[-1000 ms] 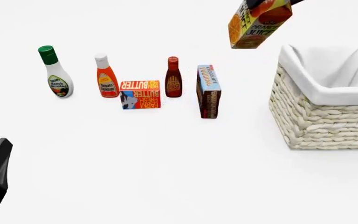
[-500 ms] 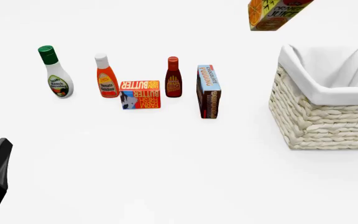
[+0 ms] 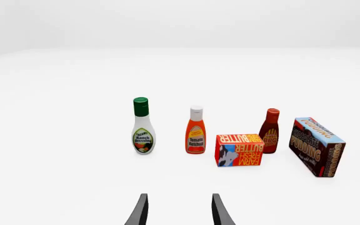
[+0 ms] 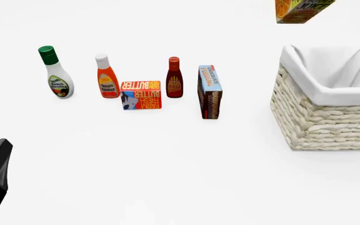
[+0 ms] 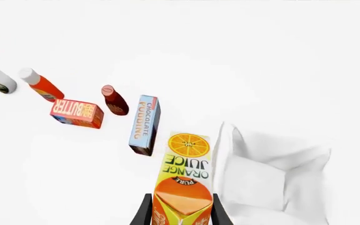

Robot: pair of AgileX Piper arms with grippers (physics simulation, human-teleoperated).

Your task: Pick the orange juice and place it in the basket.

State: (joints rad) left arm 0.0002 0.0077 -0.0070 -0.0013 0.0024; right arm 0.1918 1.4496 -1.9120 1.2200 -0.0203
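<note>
Front view: the orange juice (image 4: 303, 10) hangs tilted at the top edge of the picture, clear of the surface (image 4: 180, 178), partly cut off by the frame, above and a little behind the far-left corner of the basket (image 4: 330, 126). The right wrist view shows the right hand (image 5: 181, 213) closed on the carton's gabled top — one dark finger (image 5: 145, 211) on each side — with the carton (image 5: 185, 178) pointing down beside the basket's white cloth rim (image 5: 227, 154). The lined hollow (image 5: 261, 183) lies open below.

A row of groceries stands well to the left of the basket: ranch dressing bottle (image 4: 55, 72), orange bottle with white cap (image 4: 107, 76), butter box (image 4: 141, 95), dark red sauce bottle (image 4: 174, 78) and chocolate pudding box (image 4: 209, 91). Bare surface separates the pudding box from the basket's wicker wall.

The left hand (image 3: 178, 211) sits low at the near-left corner, fingers moderately apart and holding nothing — a broad bare stretch lies between it and the row
</note>
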